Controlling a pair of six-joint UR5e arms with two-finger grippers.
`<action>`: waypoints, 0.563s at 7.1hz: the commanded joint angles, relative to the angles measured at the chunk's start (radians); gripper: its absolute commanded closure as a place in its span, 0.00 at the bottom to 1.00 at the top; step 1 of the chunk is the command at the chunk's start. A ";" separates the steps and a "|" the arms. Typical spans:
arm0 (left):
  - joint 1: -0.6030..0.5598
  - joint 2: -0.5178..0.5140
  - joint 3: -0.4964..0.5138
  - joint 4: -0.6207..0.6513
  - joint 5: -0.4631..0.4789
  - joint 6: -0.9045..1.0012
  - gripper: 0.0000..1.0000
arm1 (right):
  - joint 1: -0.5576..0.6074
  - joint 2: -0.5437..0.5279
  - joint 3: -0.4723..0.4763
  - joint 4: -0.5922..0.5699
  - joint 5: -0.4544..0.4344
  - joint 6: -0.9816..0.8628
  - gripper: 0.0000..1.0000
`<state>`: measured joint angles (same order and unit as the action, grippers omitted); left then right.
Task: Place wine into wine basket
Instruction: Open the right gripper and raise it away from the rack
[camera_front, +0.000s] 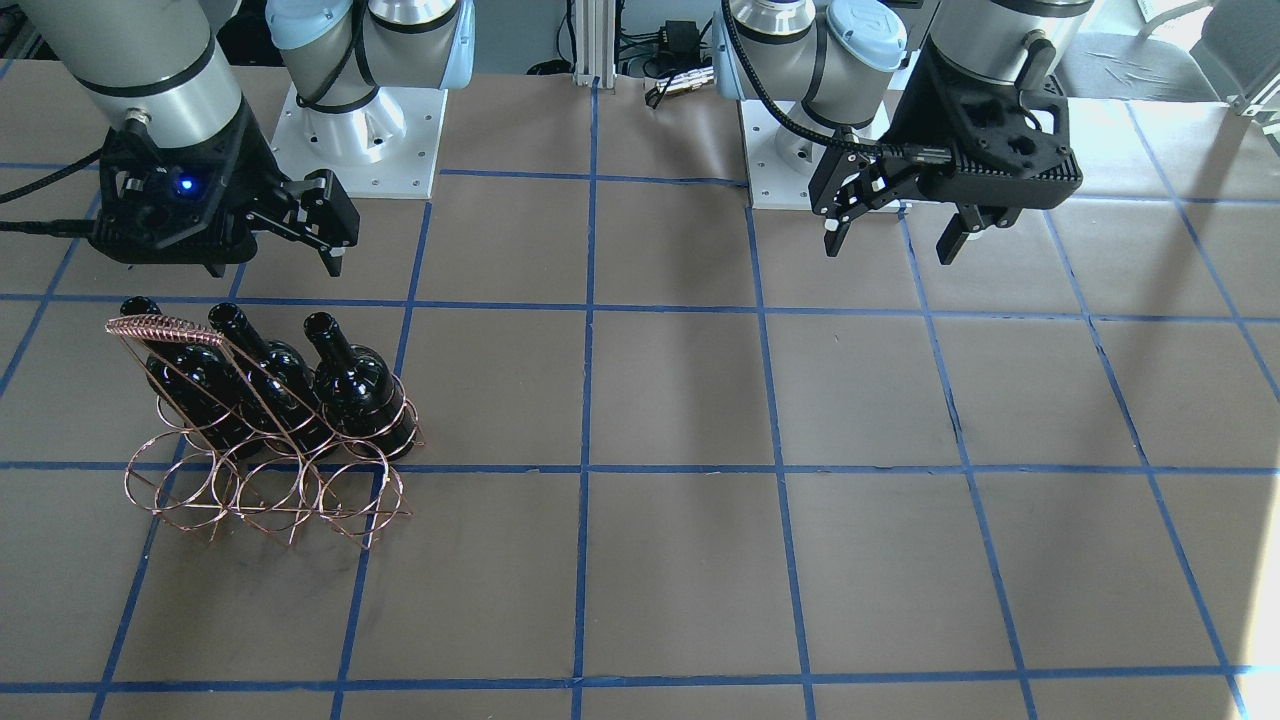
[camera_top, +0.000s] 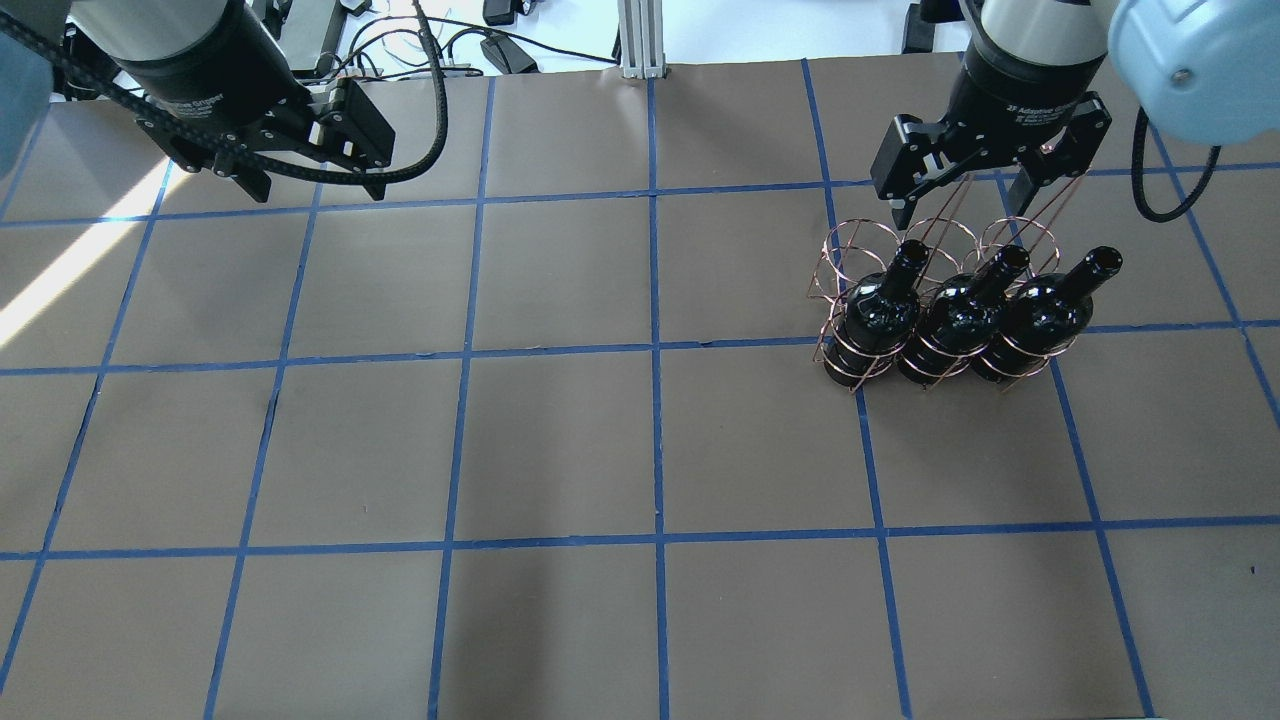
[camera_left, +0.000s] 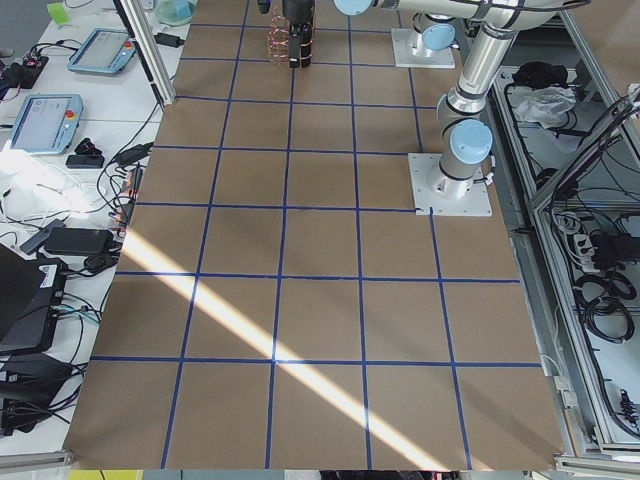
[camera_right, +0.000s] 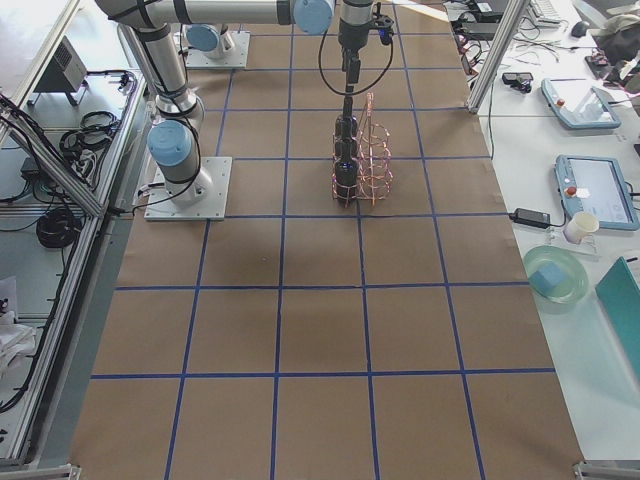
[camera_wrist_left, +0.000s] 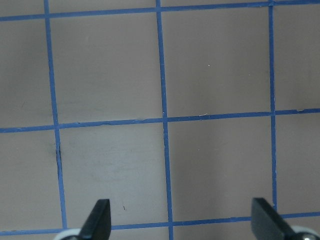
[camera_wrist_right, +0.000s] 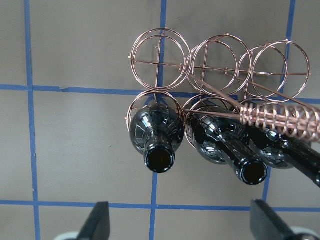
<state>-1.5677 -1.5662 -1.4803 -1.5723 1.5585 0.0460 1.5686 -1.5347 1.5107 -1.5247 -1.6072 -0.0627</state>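
Right gripper (camera_wrist_right: 180, 222): jaws spread wide, holding nothing, hanging above the wine basket (camera_wrist_right: 189, 62) with no contact. Left gripper (camera_wrist_left: 180, 222): same wide spread, holding nothing, over the table (camera_top: 560, 440), well apart from the basket.

Wine bottles (camera_wrist_right: 155, 130): near-black, glossy, no label, slim necks with open mouths, upright. Count is three, all seated in the basket row nearer the robot, one per ring.

Basket: copper thin wire, six rings in two rows of three, far three rings empty. One wire-wrapped handle (camera_wrist_right: 277, 117), slanted over the bottles. It sits on the robot's right side of the table.
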 joint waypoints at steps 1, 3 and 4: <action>-0.002 -0.002 0.000 0.000 0.000 -0.002 0.00 | 0.005 -0.021 -0.021 0.017 0.004 0.001 0.00; -0.002 -0.005 0.000 0.003 -0.001 0.000 0.00 | 0.007 -0.022 -0.021 0.015 0.006 0.001 0.00; -0.002 -0.003 0.000 0.000 0.000 0.000 0.00 | 0.007 -0.022 -0.015 0.017 0.007 0.001 0.00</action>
<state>-1.5691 -1.5695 -1.4803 -1.5711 1.5579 0.0459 1.5750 -1.5563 1.4917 -1.5087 -1.6013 -0.0614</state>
